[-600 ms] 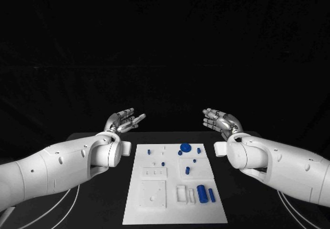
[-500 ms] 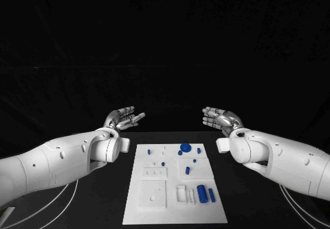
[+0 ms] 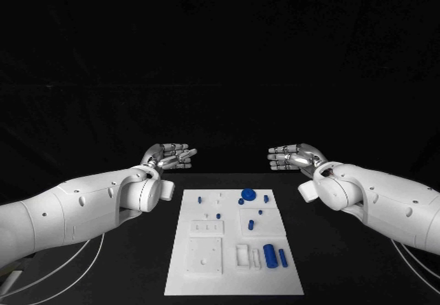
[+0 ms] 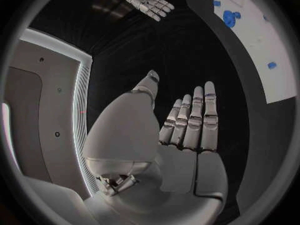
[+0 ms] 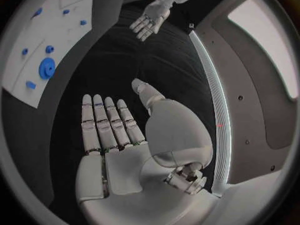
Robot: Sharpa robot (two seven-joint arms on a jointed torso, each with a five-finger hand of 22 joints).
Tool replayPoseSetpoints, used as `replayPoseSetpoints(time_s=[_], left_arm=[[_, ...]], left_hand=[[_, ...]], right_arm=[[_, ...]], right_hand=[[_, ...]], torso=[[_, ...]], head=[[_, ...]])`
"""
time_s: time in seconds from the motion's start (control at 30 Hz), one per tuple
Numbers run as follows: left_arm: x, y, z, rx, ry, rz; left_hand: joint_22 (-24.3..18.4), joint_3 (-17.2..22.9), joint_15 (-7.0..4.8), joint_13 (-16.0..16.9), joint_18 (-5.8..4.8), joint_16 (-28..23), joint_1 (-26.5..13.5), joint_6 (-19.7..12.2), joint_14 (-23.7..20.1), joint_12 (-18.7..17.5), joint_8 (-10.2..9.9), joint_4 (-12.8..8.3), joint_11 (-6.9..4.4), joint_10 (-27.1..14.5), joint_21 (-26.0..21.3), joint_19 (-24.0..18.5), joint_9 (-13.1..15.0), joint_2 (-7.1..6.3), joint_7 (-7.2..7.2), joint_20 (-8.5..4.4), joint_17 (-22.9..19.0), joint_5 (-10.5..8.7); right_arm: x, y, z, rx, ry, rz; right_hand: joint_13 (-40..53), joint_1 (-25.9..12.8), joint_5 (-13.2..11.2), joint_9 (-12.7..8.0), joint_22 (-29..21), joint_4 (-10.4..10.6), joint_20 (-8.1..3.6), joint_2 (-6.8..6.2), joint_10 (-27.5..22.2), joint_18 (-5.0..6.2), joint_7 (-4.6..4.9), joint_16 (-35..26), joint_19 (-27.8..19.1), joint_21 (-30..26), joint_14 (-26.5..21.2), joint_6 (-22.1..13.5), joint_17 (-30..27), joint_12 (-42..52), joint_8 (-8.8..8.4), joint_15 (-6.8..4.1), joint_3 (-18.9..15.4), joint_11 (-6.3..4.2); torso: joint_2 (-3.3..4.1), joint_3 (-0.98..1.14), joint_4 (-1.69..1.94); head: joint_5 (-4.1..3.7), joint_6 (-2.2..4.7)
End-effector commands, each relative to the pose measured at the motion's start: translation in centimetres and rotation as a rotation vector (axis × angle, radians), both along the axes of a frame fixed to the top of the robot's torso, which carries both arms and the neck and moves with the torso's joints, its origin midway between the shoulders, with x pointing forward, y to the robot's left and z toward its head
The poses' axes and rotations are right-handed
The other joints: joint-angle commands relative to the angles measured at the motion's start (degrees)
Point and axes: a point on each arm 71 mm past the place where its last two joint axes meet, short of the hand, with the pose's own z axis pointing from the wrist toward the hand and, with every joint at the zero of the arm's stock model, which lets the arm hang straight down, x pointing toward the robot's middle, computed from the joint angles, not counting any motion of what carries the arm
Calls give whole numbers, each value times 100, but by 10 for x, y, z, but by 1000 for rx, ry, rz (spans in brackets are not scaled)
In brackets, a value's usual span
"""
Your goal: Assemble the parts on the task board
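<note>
Both arms have swung since the earlier frames: the hands have turned only slightly, with the fingers still pointing across the gap between them. From the head camera the left robot hand [image 3: 170, 156] and the right robot hand [image 3: 294, 156] hover above the far end of the black bench [image 3: 330, 254], well apart from one another, and each is empty with its fingers straight and slightly spread.

Between and nearer than the hands lies the task board [image 3: 234, 286], a long white plate set lengthwise on the bench. Its far half carries several small blue parts: a round disc-like piece [image 3: 247, 194], small pegs beside it such as one at the left [image 3: 199, 201], and a stud [image 3: 251, 224] on a raised white square. Nearer the robot, a thick blue cylinder [image 3: 269, 254] lies flat with a thinner blue rod [image 3: 282, 258] just beside it, next to white slotted blocks and a plain white panel with small holes.

Each wrist camera adds what the head camera cannot give: the flat inner palm of its own hand with fingers side by side and the thumb set apart, the other hand open across the dark bench, and the board's far end with the blue disc seen from above at the rim of the circle
</note>
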Motion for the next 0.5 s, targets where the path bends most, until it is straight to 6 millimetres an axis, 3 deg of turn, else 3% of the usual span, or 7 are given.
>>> replayPoseSetpoints(time_s=[0.03,0.07,0.1,0.27,0.37,0.4,0.5], left_arm=[[-2,-2,5,-9,-30,-29],[-3,-2,5,-10,-31,-31],[-4,-2,6,-13,-30,-37],[-10,-3,11,-20,-26,-64],[-15,-4,13,-31,-22,-89],[-17,-4,15,-35,-20,-98],[-22,-6,17,-45,-16,-119]], left_hand=[[55,-41,-1,20,-134,34,-25,252,422,16,-12,-211,-10,489,159,307,12,134,1,-244,35,21],[83,-81,-53,9,-307,-17,-67,363,581,-21,-23,-342,-22,700,241,449,10,209,4,-412,29,8],[92,-160,-107,21,-564,-96,-126,449,771,7,-22,-558,-36,796,298,524,14,284,6,-625,32,21],[194,-220,-239,28,-658,-36,-103,692,1237,19,-1,-791,-77,1106,537,823,29,394,4,-851,114,19],[312,-260,-324,28,-655,-10,-81,623,1486,20,-6,-907,-92,1096,771,1060,25,425,-1,-973,185,21],[365,-272,-353,28,-646,0,-69,592,1568,19,-7,-941,-100,1085,868,1150,24,431,-13,-1010,216,21],[563,-343,-427,28,-670,9,-91,565,1793,20,-6,-1042,-123,1060,1178,1210,25,464,-31,-1104,343,20]], right_arm=[[-1,10,4,-291,-155,135],[0,11,5,-332,-180,144],[0,12,6,-387,-212,155],[0,20,12,-569,-321,188],[-1,27,16,-682,-372,212],[-1,30,17,-720,-388,220],[-1,37,18,-809,-420,237]], right_hand=[[39,51,211,62,46,-354,-247,-77,1237,159,-162,86,1048,99,1316,1371,58,49,97,-273,318,-222],[44,11,202,59,49,-382,-322,-94,1382,156,-185,61,1225,127,1534,1464,60,47,84,-354,402,-268],[42,-21,193,64,57,-423,-418,-132,1505,150,-210,62,1433,167,1781,1566,74,46,86,-450,497,-316],[45,8,207,83,340,-463,-909,-223,1862,250,-272,439,2619,818,3209,1861,367,54,114,-964,349,-525],[45,-24,347,65,465,-435,-1069,-293,1696,182,-306,391,2809,1029,3553,1787,552,54,88,-1028,147,-520],[45,-10,376,68,560,-419,-1133,-307,1720,238,-319,675,3065,1213,3714,1796,731,51,91,-1097,38,-554],[44,48,391,67,800,-389,-1097,-282,1742,363,-332,1390,3172,1536,3672,1814,1360,49,89,-1129,-216,-571]], torso=[[32,-16,8],[42,-19,15],[59,-20,25],[149,-31,66],[227,-33,92],[259,-35,105],[330,-37,141]], head=[[15,-20],[11,-9],[3,-7],[-9,20],[-23,103],[-40,137],[-81,174]])
